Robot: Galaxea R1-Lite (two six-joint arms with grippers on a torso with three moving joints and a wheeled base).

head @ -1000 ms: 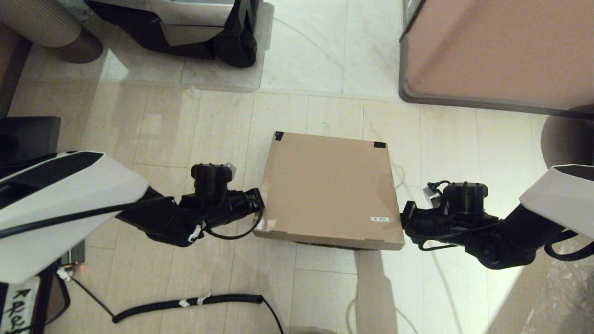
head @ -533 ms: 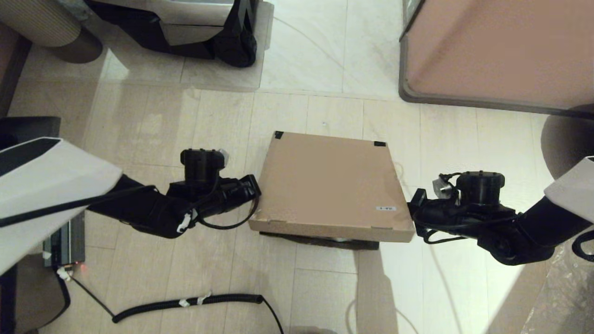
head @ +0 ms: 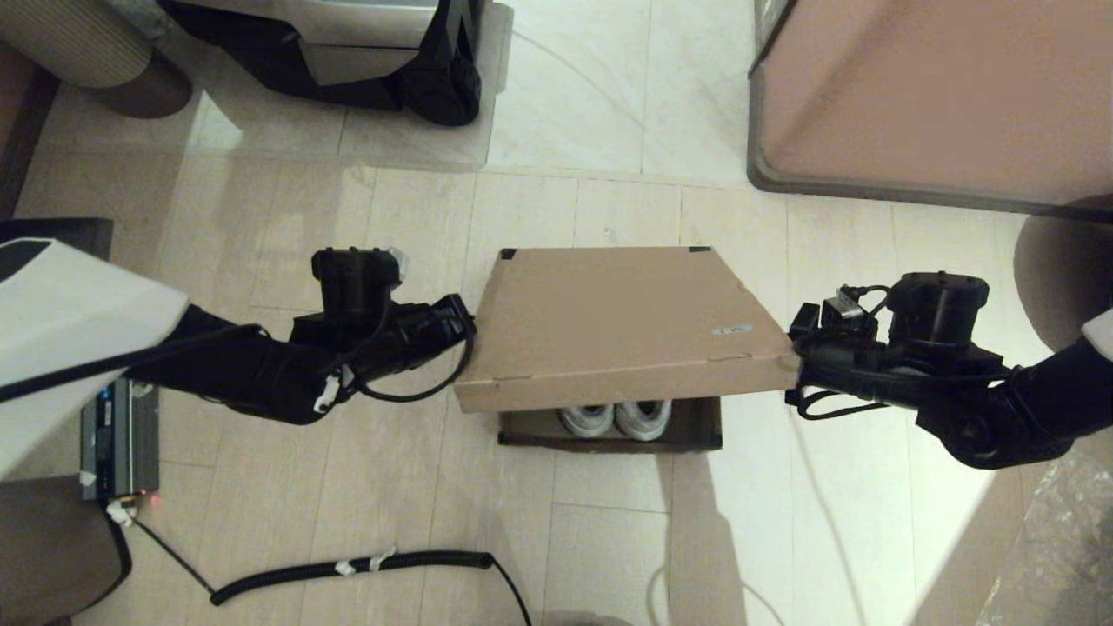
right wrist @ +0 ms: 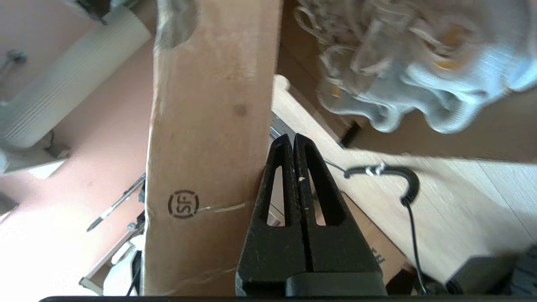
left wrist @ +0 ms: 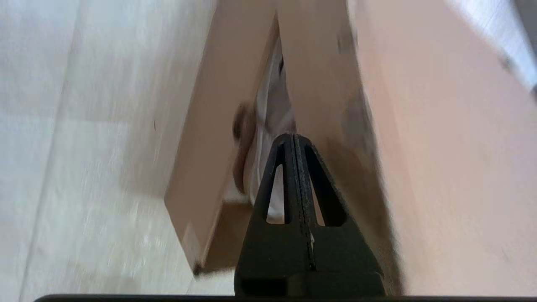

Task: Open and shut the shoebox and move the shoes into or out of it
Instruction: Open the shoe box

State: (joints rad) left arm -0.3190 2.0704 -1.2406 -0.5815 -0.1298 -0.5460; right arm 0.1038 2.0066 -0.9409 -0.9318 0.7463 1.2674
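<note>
The brown cardboard shoebox (head: pixel 609 430) sits on the floor in the middle of the head view. Its hinged lid (head: pixel 613 322) is tilted up at the near edge. Beneath it the heels of the white sneakers (head: pixel 615 419) show inside the box. My left gripper (head: pixel 468 332) is shut and sits against the lid's left near corner. At the lid's right near corner is my right gripper (head: pixel 793 356), also shut. Neither holds anything. The left wrist view shows shut fingers (left wrist: pixel 292 138) beside the lid (left wrist: pixel 419 147). The right wrist view shows the lid flap (right wrist: pixel 209 105) and sneakers (right wrist: pixel 419 67).
A pinkish-brown cabinet with a grey rim (head: pixel 913 96) stands at the far right. A black coiled cable (head: pixel 348 569) lies on the floor near me. A black and white machine base (head: pixel 348 52) is at the far left, and a grey device (head: pixel 117 452) at the left edge.
The lid's near edge has risen from nearly flat on the box, and the sneakers now show underneath. Both grippers have moved up and away from me with it.
</note>
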